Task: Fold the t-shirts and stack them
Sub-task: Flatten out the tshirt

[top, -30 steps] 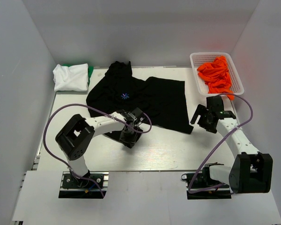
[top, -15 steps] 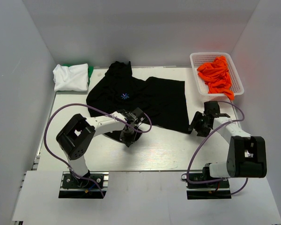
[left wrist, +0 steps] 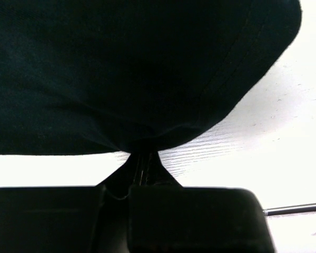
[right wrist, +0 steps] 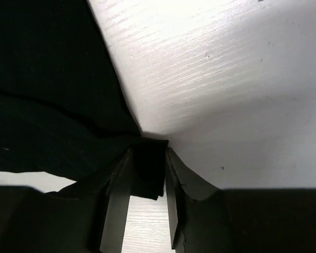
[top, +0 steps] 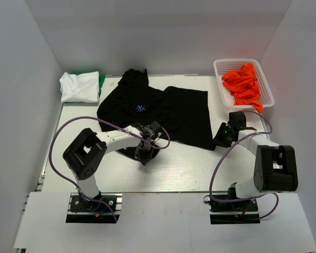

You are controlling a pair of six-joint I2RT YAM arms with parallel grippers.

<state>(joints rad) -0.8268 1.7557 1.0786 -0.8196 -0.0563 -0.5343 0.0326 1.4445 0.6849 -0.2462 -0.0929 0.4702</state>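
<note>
My left jaws are clamped tight on the near hem of the black t-shirt [top: 163, 108], with cloth bunched between them. My right jaws sit narrow astride the shirt's near right corner, and I can't tell whether they've truly bitten. The shirt lies spread across the middle of the surface [top: 189, 168], so holding the near edge at two points looks like the setup for folding it away from me. The folded white t-shirt [top: 79, 87] waits far left, and the orange t-shirts [top: 244, 84] fill the basket [top: 217, 79].
</note>
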